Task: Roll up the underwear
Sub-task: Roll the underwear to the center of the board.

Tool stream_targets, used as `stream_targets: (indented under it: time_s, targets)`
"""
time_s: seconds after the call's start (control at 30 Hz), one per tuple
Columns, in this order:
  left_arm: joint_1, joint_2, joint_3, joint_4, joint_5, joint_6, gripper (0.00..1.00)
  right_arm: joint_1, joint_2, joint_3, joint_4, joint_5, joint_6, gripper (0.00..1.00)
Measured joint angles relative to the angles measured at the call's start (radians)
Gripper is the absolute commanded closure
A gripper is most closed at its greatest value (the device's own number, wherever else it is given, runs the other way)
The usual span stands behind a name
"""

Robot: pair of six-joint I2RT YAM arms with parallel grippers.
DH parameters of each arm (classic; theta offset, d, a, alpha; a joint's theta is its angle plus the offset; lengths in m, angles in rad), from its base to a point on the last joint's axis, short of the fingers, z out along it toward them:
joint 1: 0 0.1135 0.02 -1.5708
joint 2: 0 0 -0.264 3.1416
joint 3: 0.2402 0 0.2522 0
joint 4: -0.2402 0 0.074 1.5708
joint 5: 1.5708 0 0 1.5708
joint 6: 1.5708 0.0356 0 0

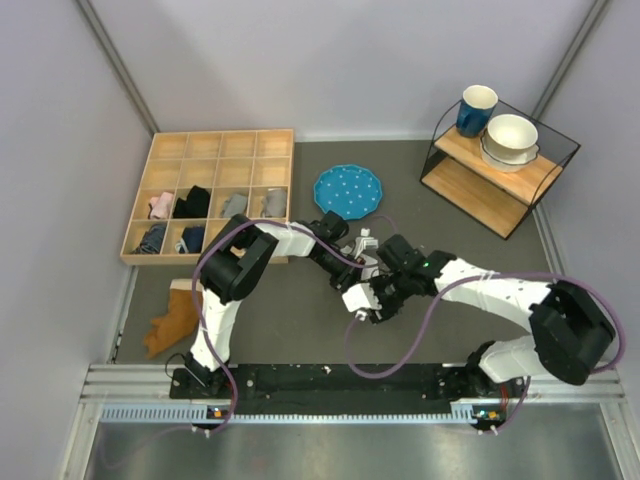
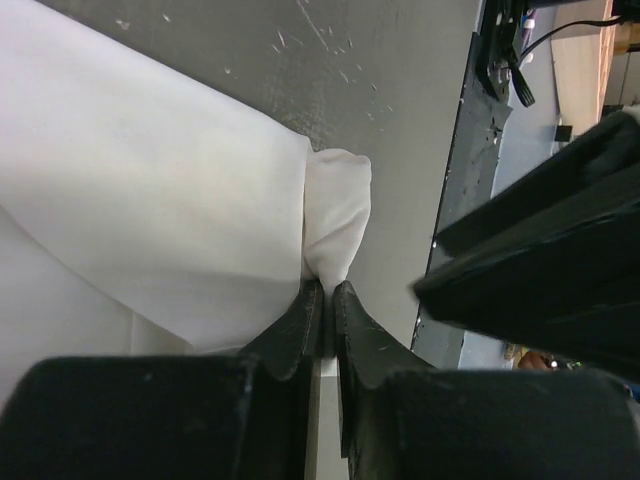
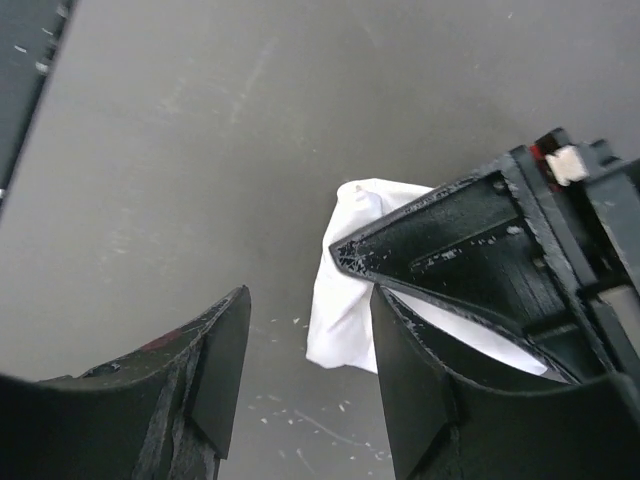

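- On the dark grey tabletop (image 3: 200, 150), towards the far left: a shallow wooden tray (image 1: 215, 146) of square compartments, several stuffed with small cloth bundles (image 1: 192, 202) in pink, black, grey and blue.
- Just beyond the meeting arms: a round blue plate (image 1: 348, 190) with pale speckles, apart from the tray.
- Far right: a black wire shelf (image 1: 470, 186) with two wooden boards, carrying a blue mug (image 1: 477, 108) and stacked cream bowls (image 1: 511, 138).
- Near left, by the left arm's base: a limp brown piece (image 1: 172, 320), kind not clear.
- Nothing of these touching the work; crowded only by the two tools themselves, close together at mid-tabletop.
- The underwear (image 2: 150, 200): plain white, soft, smooth, lying in broad folds on the tabletop between the arms, with one corner bunched into a small rounded lump.
- Left tool (image 2: 327, 292): black jaws all but together, nipping that bunched corner at their tips.
- Right tool (image 3: 308, 300): black, scuffed jaws well apart, gripping nothing, with the white corner and bare tabletop seen through the gap.
- Tabletop matt, scratched and flecked with pale marks.
- From above: cloth almost wholly hidden under the arms, pinch not readable.
- From the left wrist: the pinch plain, plus the broad spread of cloth.
- From the right wrist: only the small corner, beside the left tool's black body.
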Motion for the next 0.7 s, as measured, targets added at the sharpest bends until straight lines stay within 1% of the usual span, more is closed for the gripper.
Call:
stream_targets:
  time_s: [0.1, 0.2, 0.23, 0.27, 0.33, 0.37, 0.43, 0.47, 0.5, 0.57, 0.7]
  targets:
    - [0.004, 0.0, -0.013, 0.031, 0.01, -0.028, 0.86, 0.045, 0.063, -0.007, 0.058, 0.089, 0.019, 0.5]
    - [0.008, 0.0, -0.026, 0.058, 0.018, -0.053, 0.84, 0.051, 0.107, -0.007, 0.092, 0.155, 0.034, 0.52]
    - [0.009, 0.0, -0.03, 0.069, 0.022, -0.059, 0.79, 0.051, 0.117, -0.007, 0.101, 0.171, 0.038, 0.53]
    - [0.01, 0.0, -0.033, 0.076, 0.024, -0.063, 0.77, 0.051, 0.125, -0.007, 0.109, 0.183, 0.042, 0.58]
    - [0.011, -0.002, -0.041, 0.097, 0.031, -0.074, 0.74, 0.052, 0.138, -0.007, 0.119, 0.203, 0.047, 0.64]
    - [0.012, -0.005, -0.047, 0.108, 0.032, -0.083, 0.71, 0.052, 0.146, -0.007, 0.122, 0.21, 0.052, 0.7]
    - [0.012, -0.021, -0.067, 0.138, 0.03, -0.097, 0.69, 0.052, 0.163, -0.007, 0.122, 0.213, 0.061, 0.75]
    - [0.012, -0.036, -0.084, 0.158, 0.022, -0.104, 0.63, 0.052, 0.165, -0.005, 0.12, 0.213, 0.064, 0.78]
    - [0.012, -0.052, -0.099, 0.175, 0.01, -0.107, 0.61, 0.052, 0.166, -0.005, 0.117, 0.21, 0.068, 0.8]
    - [0.014, -0.102, -0.143, 0.222, -0.023, -0.117, 0.58, 0.052, 0.166, -0.004, 0.113, 0.206, 0.071, 0.82]
    - [0.037, -0.243, -0.247, 0.314, -0.12, -0.129, 0.57, 0.048, 0.171, 0.01, 0.077, 0.179, 0.077, 0.83]
